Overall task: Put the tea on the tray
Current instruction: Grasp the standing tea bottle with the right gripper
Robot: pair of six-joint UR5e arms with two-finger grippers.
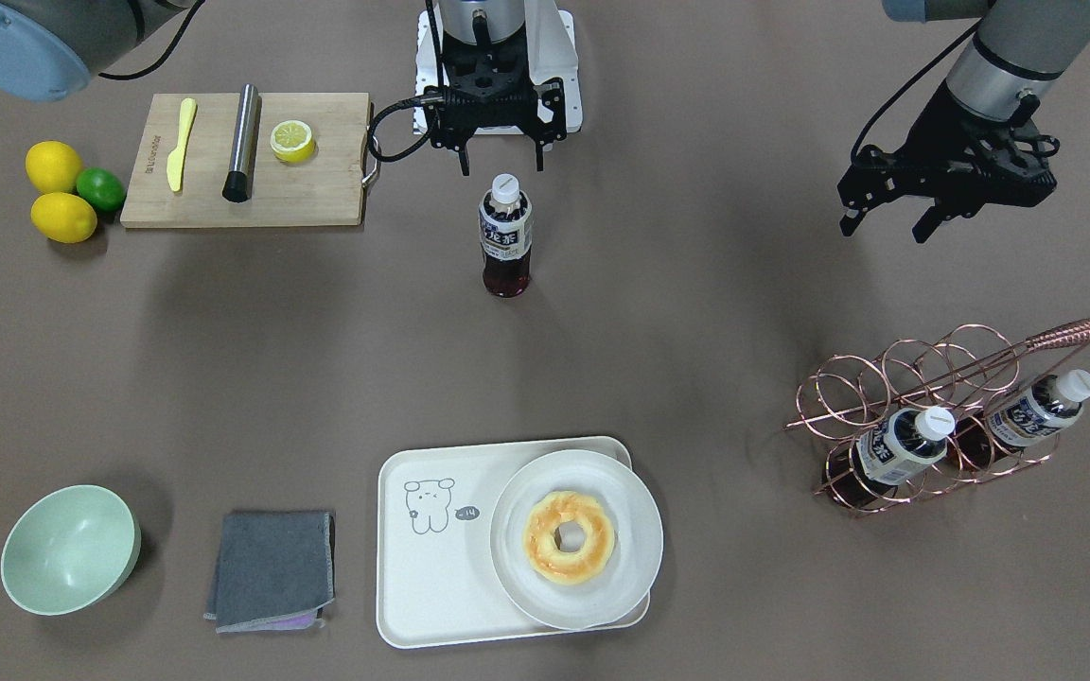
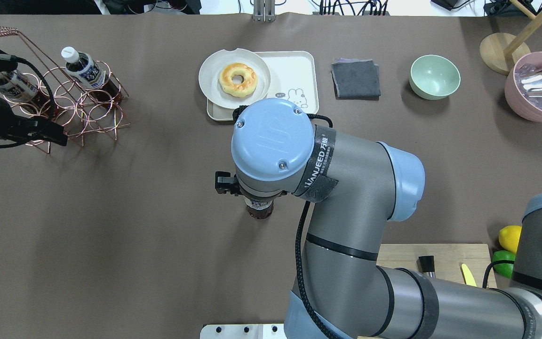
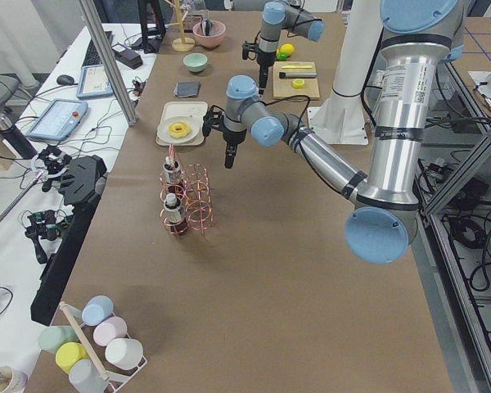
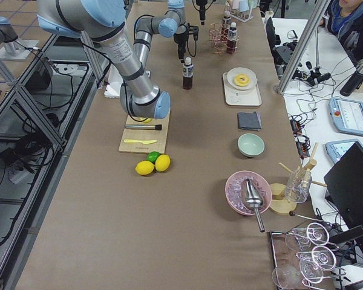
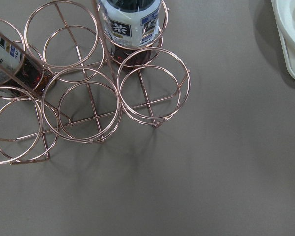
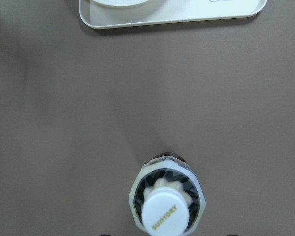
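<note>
Right gripper (image 1: 502,170), mine: jaws wide apart, empty, poised above the cap of the tea (image 1: 505,241), apparently spread to straddle it. Tea: upright, mid-counter, nearer my edge. Tray (image 1: 431,586): middle of the far edge, well apart from the tea; a plate (image 1: 635,530) fills one end, so I judge the bear end free. Left gripper (image 1: 883,232): spread, empty, near the rack (image 1: 886,397) by the left edge.

The tea (image 1: 505,241) stands upright mid-table, well apart from the tray (image 2: 299,70) at the far side. Seen from the robot, a plate (image 2: 207,77) bearing a doughnut (image 2: 238,79) covers the tray's left part, a cloth (image 2: 355,77) and bowl (image 2: 434,76) lie to its right, and a wire rack (image 2: 87,113) holding two bottles (image 2: 85,68) stands far left.
</note>
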